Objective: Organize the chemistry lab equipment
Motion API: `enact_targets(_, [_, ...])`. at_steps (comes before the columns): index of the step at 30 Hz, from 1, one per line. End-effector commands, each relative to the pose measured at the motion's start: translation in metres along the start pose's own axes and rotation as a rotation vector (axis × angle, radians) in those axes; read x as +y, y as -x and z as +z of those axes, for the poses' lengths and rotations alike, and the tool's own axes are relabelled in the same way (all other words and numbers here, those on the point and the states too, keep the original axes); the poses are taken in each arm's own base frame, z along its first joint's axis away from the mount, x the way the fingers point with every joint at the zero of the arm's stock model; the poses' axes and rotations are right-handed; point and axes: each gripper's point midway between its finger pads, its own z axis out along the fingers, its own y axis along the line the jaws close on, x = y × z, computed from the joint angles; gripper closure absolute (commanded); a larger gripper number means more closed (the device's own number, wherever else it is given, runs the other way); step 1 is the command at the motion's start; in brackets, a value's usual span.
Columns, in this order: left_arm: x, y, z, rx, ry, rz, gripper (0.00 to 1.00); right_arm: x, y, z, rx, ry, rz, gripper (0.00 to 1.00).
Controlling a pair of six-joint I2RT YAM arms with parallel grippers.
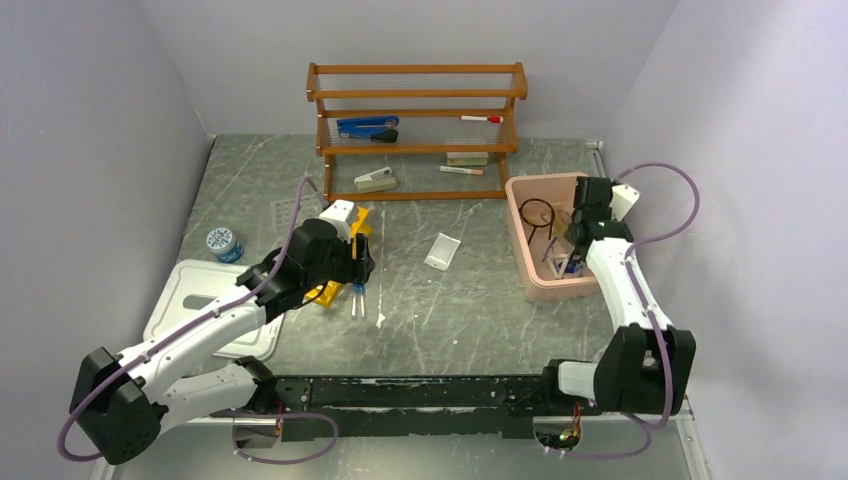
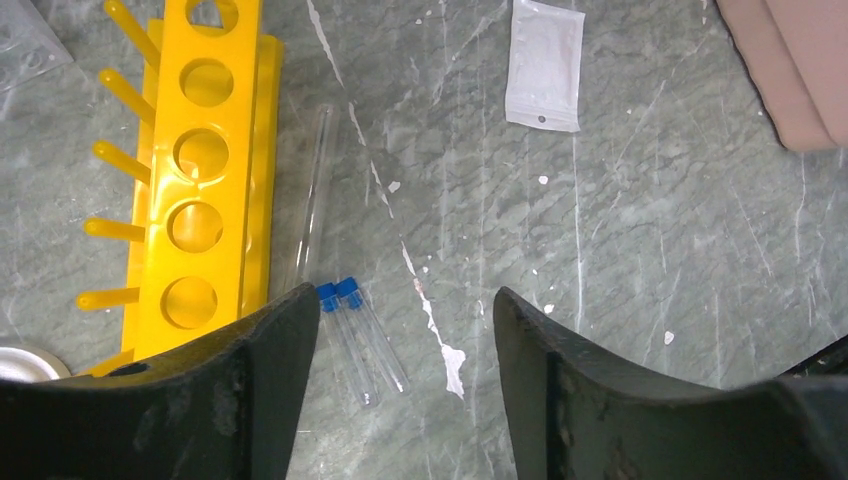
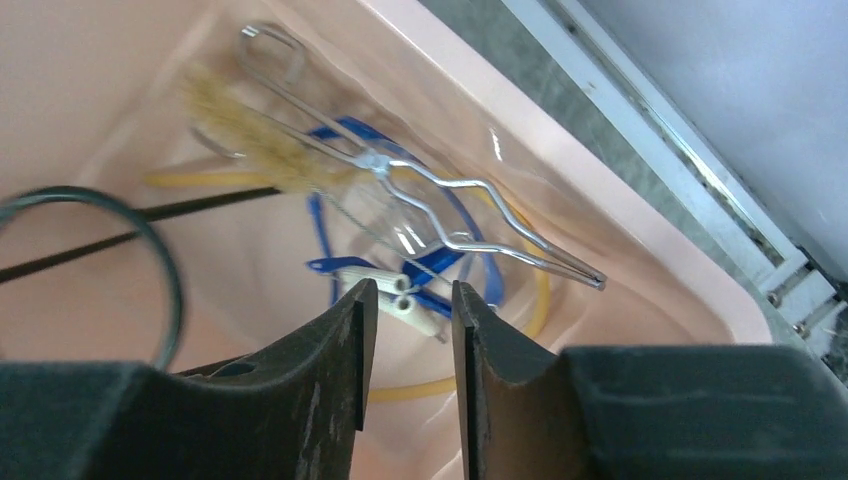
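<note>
My left arm [image 1: 200, 330] reaches forward and inward from its base, wrist tipped down, and the left gripper [image 2: 402, 320] hangs with its jaws spread wide and nothing between them. My right arm [image 1: 625, 290] stretches straight ahead, and the right gripper [image 3: 411, 300] points down, jaws parted only narrowly.

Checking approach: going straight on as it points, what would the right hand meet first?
Probably the white tubular triangle in the pink plastic tub, framed between the fingers of the right hand; depth is unclear.
</note>
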Motion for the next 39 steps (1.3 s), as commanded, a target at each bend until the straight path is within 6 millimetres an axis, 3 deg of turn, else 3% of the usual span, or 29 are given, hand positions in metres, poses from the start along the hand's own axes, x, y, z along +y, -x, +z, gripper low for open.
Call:
enact_targets(1, [-0.001, 0.024, -0.002, -0.073, 0.009, 0.005, 0.29, 0.024, 0.043, -0.04, -0.088, 0.155, 0.055, 0.62])
enact_targets(6, [-0.012, 0.042, -0.004, -0.113, -0.03, 0.001, 0.26, 0.063, 0.057, -0.089, -0.132, 0.301, 0.023, 0.6])
enact_targets(10, [-0.015, 0.045, -0.008, -0.128, -0.042, -0.019, 0.25, 0.11, 0.045, -0.128, -0.146, 0.449, -0.024, 0.57])
enact_targets(13, [-0.016, 0.048, -0.012, -0.138, -0.045, -0.04, 0.25, 0.148, 0.018, -0.151, -0.116, 0.552, -0.086, 0.56])
enact_targets(18, [-0.016, 0.05, -0.015, -0.141, -0.042, -0.083, 0.26, 0.203, -0.048, -0.167, -0.007, 0.665, -0.221, 0.38])
enact_targets(21, [-0.017, 0.049, -0.017, -0.143, -0.047, -0.107, 0.27, 0.22, -0.085, -0.163, 0.057, 0.661, -0.302, 0.36])
enact_targets(25, [-0.018, 0.049, -0.021, -0.154, -0.058, -0.123, 0.27, 0.227, -0.131, -0.137, 0.158, 0.624, -0.357, 0.33])
enact_targets(32, [-0.02, 0.044, -0.018, -0.126, -0.067, -0.128, 0.28, 0.24, -0.159, -0.103, 0.192, 0.556, -0.389, 0.27])
enact_targets(36, [-0.023, 0.042, -0.015, -0.116, -0.079, -0.128, 0.29, 0.247, -0.176, -0.086, 0.222, 0.514, -0.412, 0.27])
enact_targets(39, [-0.022, 0.039, -0.012, -0.113, -0.078, -0.118, 0.29, 0.244, -0.176, -0.074, 0.199, 0.456, -0.418, 0.33])
